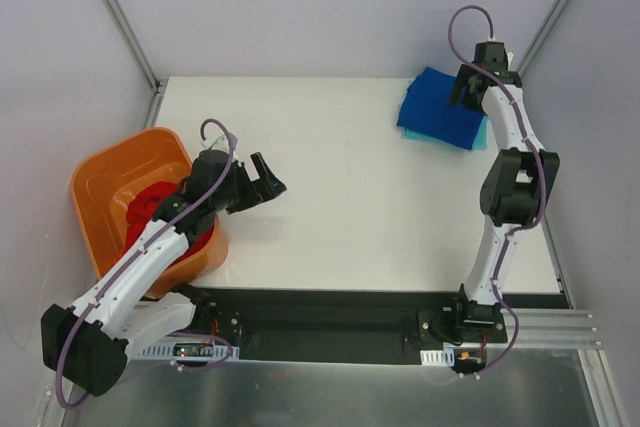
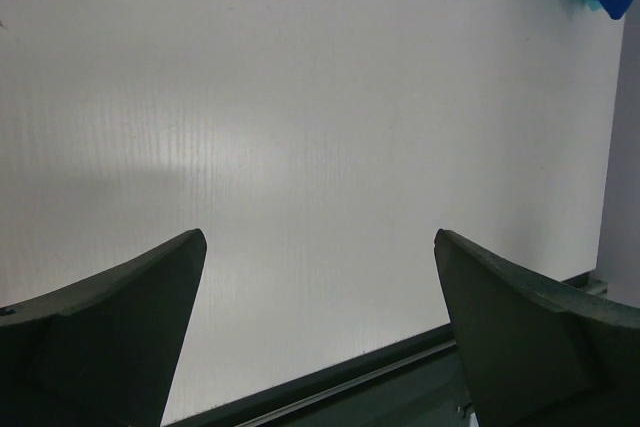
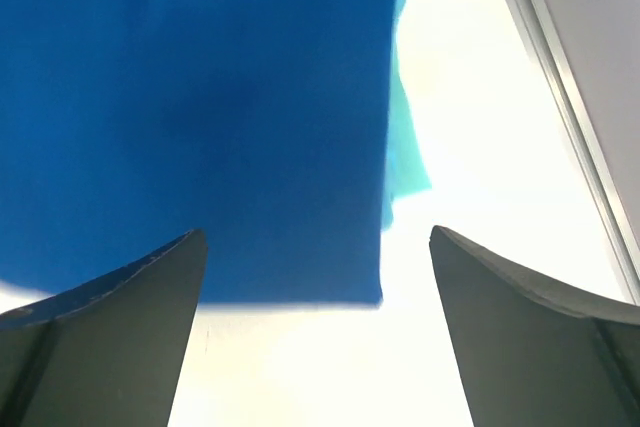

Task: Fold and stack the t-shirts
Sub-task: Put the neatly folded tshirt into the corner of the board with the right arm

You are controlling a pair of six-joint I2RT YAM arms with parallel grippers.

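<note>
A folded royal blue t-shirt [image 1: 438, 107] lies at the table's far right on top of a light teal t-shirt [image 1: 481, 133] whose edge peeks out. In the right wrist view the blue t-shirt [image 3: 190, 117] fills the upper left, with the teal t-shirt [image 3: 405, 147] beside it. My right gripper [image 1: 464, 88] hovers open over the stack's right edge, nothing between its fingers. A red t-shirt [image 1: 150, 209] lies crumpled in the orange tub [image 1: 100, 182]. My left gripper [image 1: 268, 179] stands open over bare table just right of the tub.
The orange tub sits at the table's left edge. White walls close in the left, back and right. A black rail [image 1: 330, 302] runs along the near edge. White tabletop [image 1: 330, 187] lies between the two arms.
</note>
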